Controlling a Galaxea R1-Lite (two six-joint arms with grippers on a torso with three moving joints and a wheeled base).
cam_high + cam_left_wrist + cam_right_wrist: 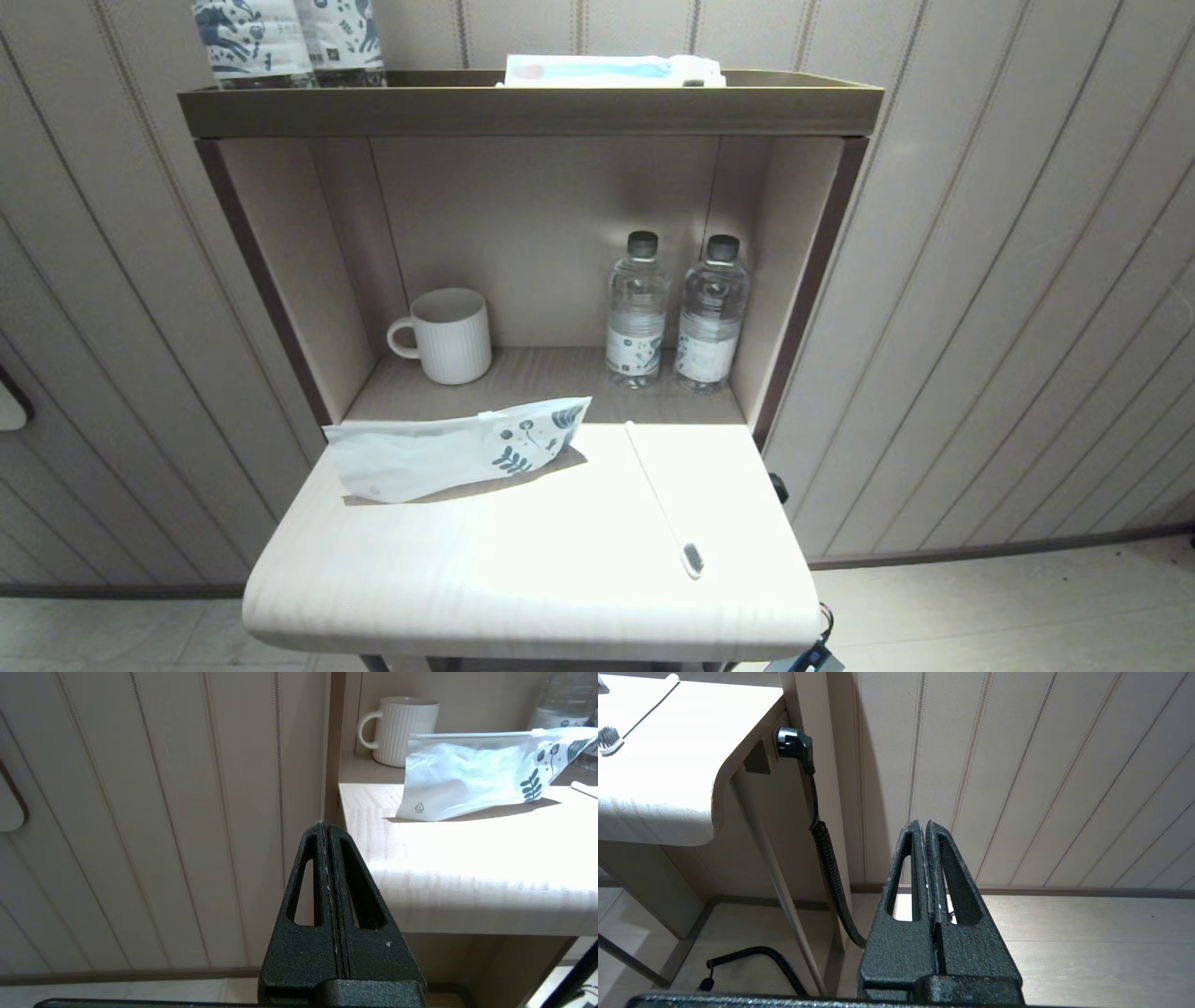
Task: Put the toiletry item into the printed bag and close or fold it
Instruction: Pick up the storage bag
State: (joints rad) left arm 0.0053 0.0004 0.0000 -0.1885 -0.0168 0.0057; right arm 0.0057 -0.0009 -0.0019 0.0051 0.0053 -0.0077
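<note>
Both end effectors, left and right, are held clenched and roughly level; brush is lying right of bag.

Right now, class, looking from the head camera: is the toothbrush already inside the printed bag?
No. The toothbrush lies bare on the table, apart from the printed bag.

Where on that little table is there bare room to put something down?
The table's near half is bare, in front of the printed bag and left of the toothbrush. The alcove is crowded: mug left, two water bottles right.
</note>
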